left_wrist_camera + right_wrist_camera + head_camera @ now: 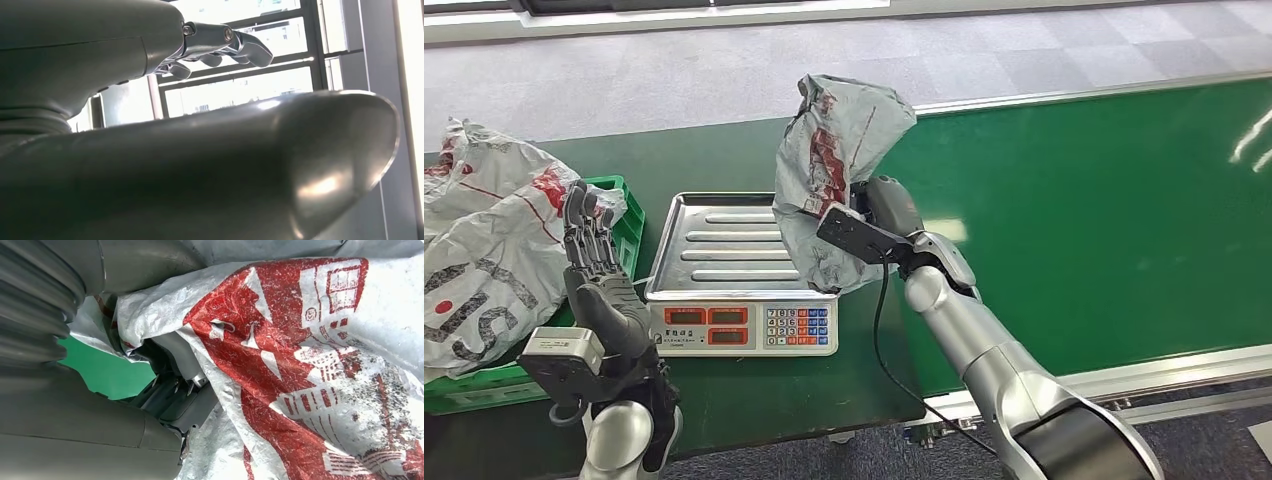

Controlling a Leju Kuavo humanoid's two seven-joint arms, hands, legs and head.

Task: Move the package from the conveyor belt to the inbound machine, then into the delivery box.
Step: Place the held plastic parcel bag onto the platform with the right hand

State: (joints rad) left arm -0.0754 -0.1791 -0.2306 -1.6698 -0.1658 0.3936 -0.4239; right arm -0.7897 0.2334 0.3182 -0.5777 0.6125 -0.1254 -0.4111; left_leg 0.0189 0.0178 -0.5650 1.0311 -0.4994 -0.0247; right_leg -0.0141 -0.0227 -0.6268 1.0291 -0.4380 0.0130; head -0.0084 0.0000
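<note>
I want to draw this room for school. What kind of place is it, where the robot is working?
It looks like a parcel sorting station, maybe in a warehouse. There is a long green conveyor belt, a weighing scale with number keys, and a green crate holding grey mail bags. The right hand holds another package.

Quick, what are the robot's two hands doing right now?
Left hand: open, fingers up, holding nothing.
Right hand: holding the grey and red package.
</note>
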